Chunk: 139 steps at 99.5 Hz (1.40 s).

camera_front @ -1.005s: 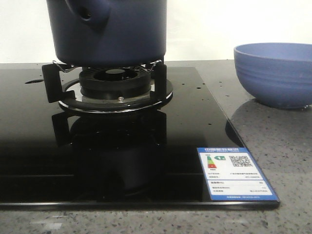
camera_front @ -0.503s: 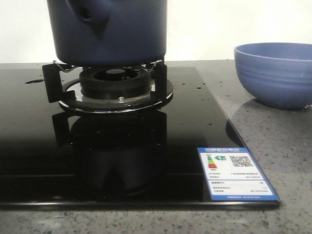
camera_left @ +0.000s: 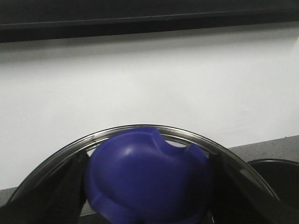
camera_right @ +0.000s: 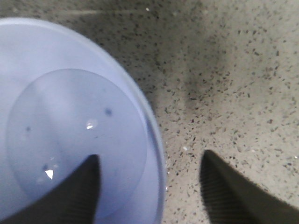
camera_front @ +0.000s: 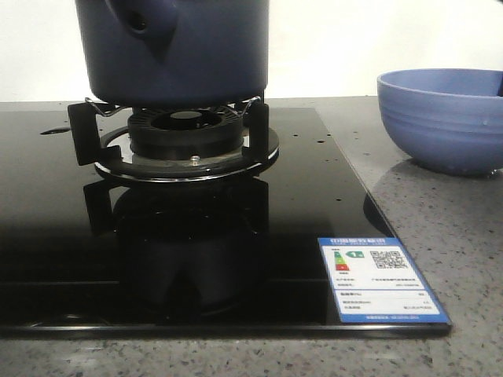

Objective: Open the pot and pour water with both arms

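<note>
Black glass hob (camera_front: 314,204) in speckled grey counter (camera_front: 464,259) | left end effector (camera_left: 145,186) grasping lid knob (camera_left: 140,172) | right end effector (camera_right: 149,186) released

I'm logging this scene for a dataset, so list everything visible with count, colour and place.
pot: one, dark navy, on the burner grate at the back left of the cooktop
pot lid: one, glass with metal rim and blue knob, seen only in the left wrist view, between the left claw's fingers
burner: one, black with a metal ring, under the pot
cooktop: one, glossy black glass, left and centre
energy label: one, blue and white, near right corner of the cooktop
bowl: one, periwinkle blue, on the counter at right
counter: one, grey speckled stone
left claw: dark fingers either side of the lid knob
right claw: open, one finger over the bowl, one outside
</note>
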### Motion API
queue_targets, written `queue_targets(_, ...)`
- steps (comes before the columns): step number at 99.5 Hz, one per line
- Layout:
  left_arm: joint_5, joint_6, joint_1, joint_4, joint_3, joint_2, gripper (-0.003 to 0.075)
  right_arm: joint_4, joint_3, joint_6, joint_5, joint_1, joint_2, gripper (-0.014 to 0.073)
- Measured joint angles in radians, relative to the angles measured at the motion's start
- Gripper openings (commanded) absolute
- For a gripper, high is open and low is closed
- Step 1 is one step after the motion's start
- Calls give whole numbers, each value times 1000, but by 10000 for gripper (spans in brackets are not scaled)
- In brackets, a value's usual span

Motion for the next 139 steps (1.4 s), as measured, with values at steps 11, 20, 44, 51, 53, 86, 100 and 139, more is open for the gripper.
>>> queue_targets(11,0,0,0,0,0,0,388,-2,0,0,0,0,24,69)
queue_targets(20,0,0,0,0,0,0,388,-2,0,2,0,0,34,-55)
queue_targets(44,0,0,0,0,0,0,388,-4,-13,4,15,0,38,-60)
queue_targets(51,0,0,0,0,0,0,387,-4,-36,4,37,0,37,-60)
queue_targets(53,0,0,0,0,0,0,388,-4,-46,4,44,0,37,-60)
queue_targets(86,0,0,0,0,0,0,388,25,-336,31,154,30,41,-40)
queue_targets(100,0,0,0,0,0,6,388,28,-466,61,165,95,50,-40)
queue_targets(139,0,0,0,2,0,25,387,37,-834,142,190,319,215,-40)
